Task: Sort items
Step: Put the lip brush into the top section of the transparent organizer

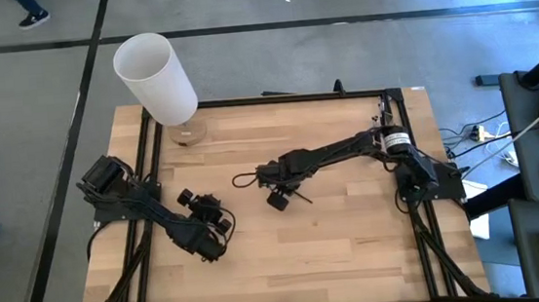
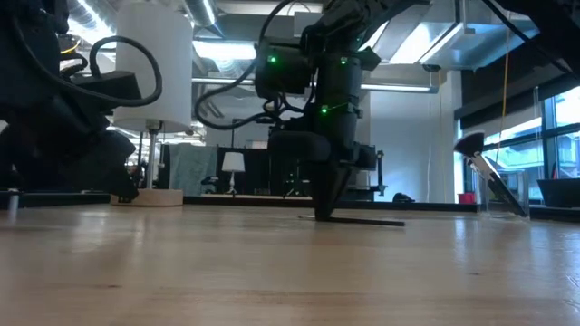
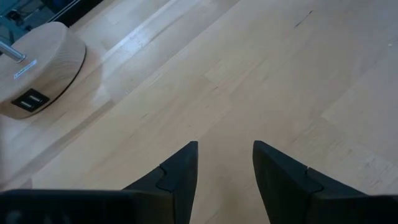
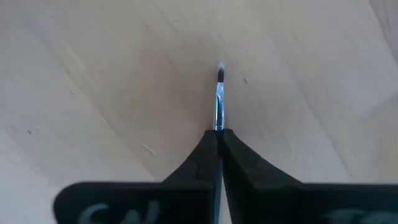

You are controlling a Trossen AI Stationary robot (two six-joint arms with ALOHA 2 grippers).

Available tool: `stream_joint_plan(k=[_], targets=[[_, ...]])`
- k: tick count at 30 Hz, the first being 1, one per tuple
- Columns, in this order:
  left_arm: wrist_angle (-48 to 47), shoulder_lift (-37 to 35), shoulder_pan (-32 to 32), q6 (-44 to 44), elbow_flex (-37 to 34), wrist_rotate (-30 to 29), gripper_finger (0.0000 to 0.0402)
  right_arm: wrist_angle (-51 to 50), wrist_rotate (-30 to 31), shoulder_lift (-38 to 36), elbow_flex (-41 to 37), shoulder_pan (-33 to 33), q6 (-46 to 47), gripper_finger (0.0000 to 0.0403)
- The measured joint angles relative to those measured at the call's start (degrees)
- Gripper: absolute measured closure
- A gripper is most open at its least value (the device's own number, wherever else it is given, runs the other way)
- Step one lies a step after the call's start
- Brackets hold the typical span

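Observation:
One slim dark makeup brush [image 1: 300,199] lies near the table's middle, with a silver ferrule and a small dark tuft [image 4: 220,75]. My right gripper [image 1: 280,199] stands over it, pointing down, shut on it; the low view shows the brush [image 2: 372,221] running along the tabletop away from the fingers. My left gripper [image 1: 196,202] waits open over bare wood toward the table's left, touching nothing [image 3: 225,163]. Another brush, with a dark head, stands in a clear holder at the table's back right. My right gripper pinches the brush between its two fingertips, on the shaft just behind the silver ferrule [image 4: 219,115]. The fingers come from above, pointing down. The ferrule and tuft stick out past the fingertips, and the brush lies level, on or just above the table [image 2: 390,222]. The rest of the shaft shows on the other side of the fingers.
A lamp with a big white cylinder shade [image 1: 156,78] stands on a round wooden base [image 1: 188,134] at the table's far left; the base also shows in the left wrist view [image 3: 37,68]. A black frame [image 1: 275,99] edges the table. Bare wood [image 1: 337,253] lies toward the near edge.

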Motion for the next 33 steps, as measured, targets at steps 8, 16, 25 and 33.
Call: stream_joint_plan(k=[8, 16, 25, 33], targets=[[-0.02, 0.01, 0.0, 0.0, 0.0, 0.0, 0.0254, 3.63, 0.48, 0.97, -0.07, -0.11, -3.5, 0.039], [-0.04, 0.01, 0.0, 0.0, 0.0, 0.67, 0.0254, 4.17, 4.17, -5.81, -0.53, 0.37, -5.73, 0.039], [-0.07, 0.01, -1.56, -3.0, -1.51, 2.39, 0.0254, 2.92, 15.26, -19.29, -3.63, 2.26, -5.98, 0.0391], [-0.02, 0.03, -2.71, -4.08, -1.51, 2.38, 0.0254, 4.34, 22.87, -35.46, -16.81, 3.46, 0.13, 0.0391]])
